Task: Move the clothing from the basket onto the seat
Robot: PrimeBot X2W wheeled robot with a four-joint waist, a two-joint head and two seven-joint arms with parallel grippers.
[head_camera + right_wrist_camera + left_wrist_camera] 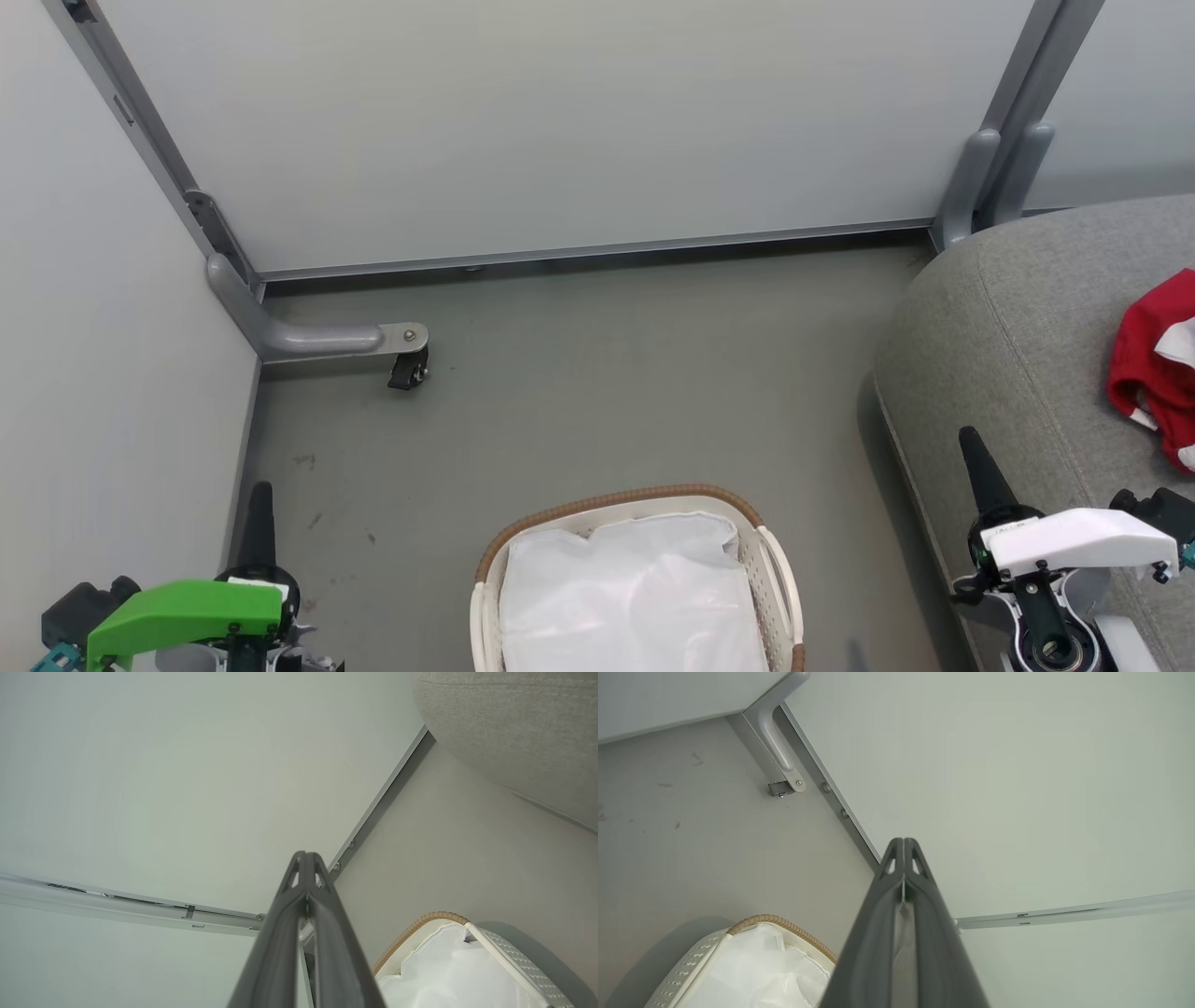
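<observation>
Your left tool (260,499) sits at the lower left, fingers pressed together on nothing. To its right, on the floor, the basket (621,497) presents its white liner (635,597), with no red in the part you can see. Your right tool (972,450) is likewise clenched and empty, by the near edge of the seat (1018,317). The clothing (1153,359) lies bunched on the seat, ahead and right of that tool, so your right arm is nearer. No lettering on it is legible.

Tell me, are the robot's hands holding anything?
No. The left gripper and right gripper are both shut on nothing; the clothing lies on the seat.
</observation>
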